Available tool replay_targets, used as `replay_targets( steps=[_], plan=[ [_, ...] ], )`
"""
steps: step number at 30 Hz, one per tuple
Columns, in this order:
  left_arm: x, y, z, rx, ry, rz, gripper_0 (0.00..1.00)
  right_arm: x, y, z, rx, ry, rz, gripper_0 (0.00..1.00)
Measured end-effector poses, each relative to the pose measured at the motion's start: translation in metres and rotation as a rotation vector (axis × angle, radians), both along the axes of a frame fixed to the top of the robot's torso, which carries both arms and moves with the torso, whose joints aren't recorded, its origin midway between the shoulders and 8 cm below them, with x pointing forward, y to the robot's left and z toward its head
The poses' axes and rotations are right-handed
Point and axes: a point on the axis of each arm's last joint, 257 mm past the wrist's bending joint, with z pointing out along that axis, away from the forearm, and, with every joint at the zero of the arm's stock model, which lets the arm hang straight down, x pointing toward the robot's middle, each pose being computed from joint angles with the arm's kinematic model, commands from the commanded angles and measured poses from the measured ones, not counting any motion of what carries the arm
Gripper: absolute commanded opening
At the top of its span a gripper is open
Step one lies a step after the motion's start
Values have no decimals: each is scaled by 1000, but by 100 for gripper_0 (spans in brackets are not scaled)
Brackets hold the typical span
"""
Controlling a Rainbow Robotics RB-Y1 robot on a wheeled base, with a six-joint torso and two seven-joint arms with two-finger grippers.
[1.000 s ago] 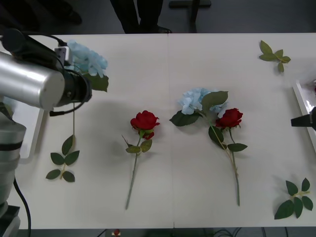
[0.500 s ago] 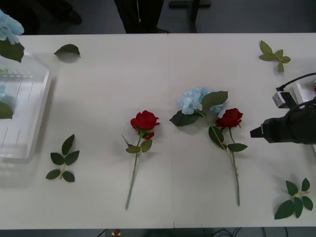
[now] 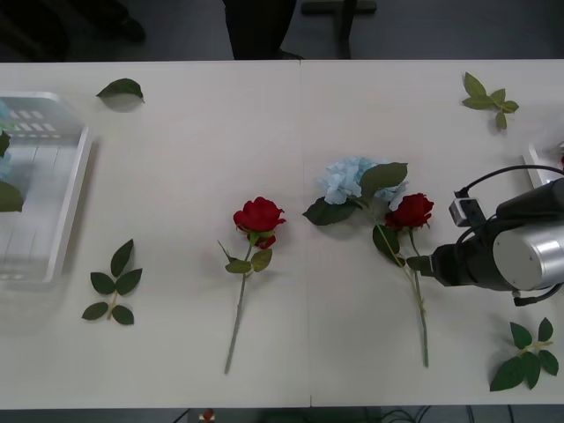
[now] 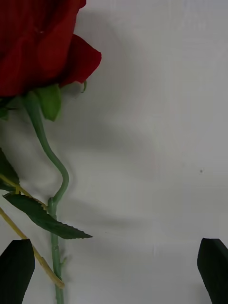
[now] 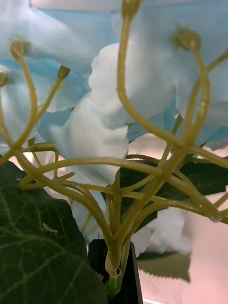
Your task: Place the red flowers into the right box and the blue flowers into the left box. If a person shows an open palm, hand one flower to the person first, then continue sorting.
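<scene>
Two red flowers lie on the table, one at the middle and one to its right. A blue flower lies against the right rose's bloom. My right gripper sits low beside that rose's stem. In the right wrist view it is open, its black fingers straddling the table, with the rose and its stem near one finger. My left gripper is shut on the stem of another blue flower. Pale blue petals show over the left box.
The right box's rim shows at the right edge behind my right arm. Loose leaf sprigs lie at the front left, back left, back right and front right.
My left arm has swung out past the left edge with the blue flower. My right arm has come in from the right to the right rose's stem.
</scene>
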Motion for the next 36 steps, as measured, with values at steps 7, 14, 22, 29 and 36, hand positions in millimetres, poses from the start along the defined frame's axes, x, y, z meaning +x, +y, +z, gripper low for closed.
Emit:
replay_targets(
  steps=[7,14,22,29,36],
  plan=[
    [-21,8,-59,-10,68,12,0,1,9,-5,-55,-16,34,100],
    [-19,2,-59,-37,59,6,84,1,11,-5,-51,-17,32,100],
    [-38,-19,-52,-107,160,-20,99,2,8,-4,-60,-20,28,100],
    [-63,-46,5,-138,205,-73,100,13,3,-16,-65,-35,21,100],
    [-84,-109,45,-252,273,-57,100,19,14,-25,-87,-37,57,100]
  ],
)
